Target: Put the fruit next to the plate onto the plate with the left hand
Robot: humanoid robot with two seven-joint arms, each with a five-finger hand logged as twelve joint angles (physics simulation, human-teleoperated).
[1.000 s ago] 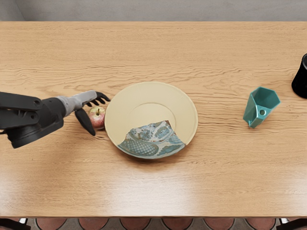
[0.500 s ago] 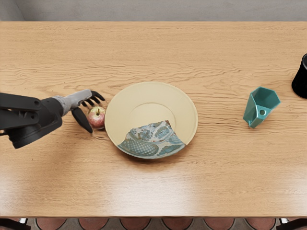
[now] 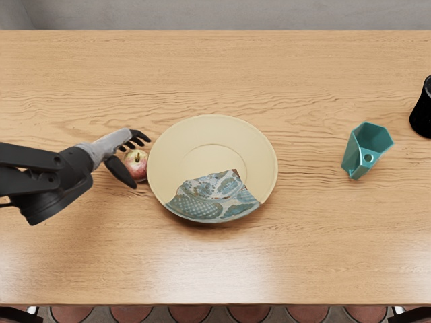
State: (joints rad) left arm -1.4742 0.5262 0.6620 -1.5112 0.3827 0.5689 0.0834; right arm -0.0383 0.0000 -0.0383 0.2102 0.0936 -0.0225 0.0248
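Left hand open, beside the apple (thumb nearest)

Plate rim blocks apple on right; near side open

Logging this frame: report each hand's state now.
Left hand: open beside the apple, holding nothing.
Right hand: not in view.

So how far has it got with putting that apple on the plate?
Nothing done yet: the apple lies beside the plate, not on it. In hand: the left hand is open around the apple, not gripping. Left: grasp, lift, set it on the plate.
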